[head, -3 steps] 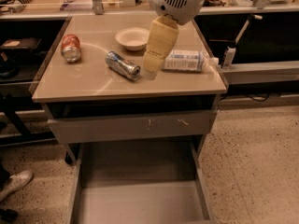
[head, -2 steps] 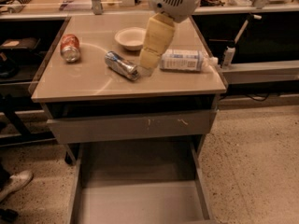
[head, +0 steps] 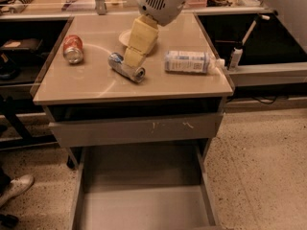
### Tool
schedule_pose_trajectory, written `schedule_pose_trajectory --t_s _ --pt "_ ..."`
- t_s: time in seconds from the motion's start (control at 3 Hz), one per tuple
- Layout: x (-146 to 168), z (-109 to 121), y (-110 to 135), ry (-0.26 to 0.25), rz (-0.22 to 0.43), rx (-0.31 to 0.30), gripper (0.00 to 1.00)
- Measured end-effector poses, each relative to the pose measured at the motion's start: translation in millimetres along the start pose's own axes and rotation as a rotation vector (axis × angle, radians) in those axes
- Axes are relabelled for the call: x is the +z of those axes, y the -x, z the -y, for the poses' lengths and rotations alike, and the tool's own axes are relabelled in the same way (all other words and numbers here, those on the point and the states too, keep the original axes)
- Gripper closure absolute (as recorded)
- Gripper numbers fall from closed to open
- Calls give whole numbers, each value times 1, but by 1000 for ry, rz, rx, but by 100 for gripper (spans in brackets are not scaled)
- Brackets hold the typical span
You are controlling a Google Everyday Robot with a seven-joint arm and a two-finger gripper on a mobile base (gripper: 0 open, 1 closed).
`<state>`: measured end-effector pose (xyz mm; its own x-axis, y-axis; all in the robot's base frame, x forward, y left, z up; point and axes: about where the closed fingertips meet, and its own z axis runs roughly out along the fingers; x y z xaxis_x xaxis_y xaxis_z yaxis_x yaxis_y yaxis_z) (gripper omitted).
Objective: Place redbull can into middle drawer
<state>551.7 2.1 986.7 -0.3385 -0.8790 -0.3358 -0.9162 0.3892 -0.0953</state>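
Observation:
The redbull can (head: 126, 67), slim and silver and blue, lies on its side in the middle of the tan cabinet top (head: 96, 87). My gripper (head: 130, 61), cream-coloured under a white wrist housing, reaches down from above and its tip is well above the can, covering part of it. The middle drawer (head: 144, 207) is pulled open low at the front, with a plain grey floor and low side walls, and nothing lies in it.
A red-orange can (head: 73, 49) lies at the left of the top. A white bottle (head: 189, 62) lies on its side at the right. A pale bowl (head: 123, 36) sits behind the gripper. A closed grey drawer front (head: 139, 128) with pale scratches sits above the open drawer.
My gripper has moved left, from beside the can's right end to directly over the can. The cans, bottle and drawer have not moved.

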Motion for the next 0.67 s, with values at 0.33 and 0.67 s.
schedule_pose_trajectory --t_s 0.33,0.67 --pt "24 15 24 38 -7 66 0" --pt "52 19 45 75 -28 101 0"
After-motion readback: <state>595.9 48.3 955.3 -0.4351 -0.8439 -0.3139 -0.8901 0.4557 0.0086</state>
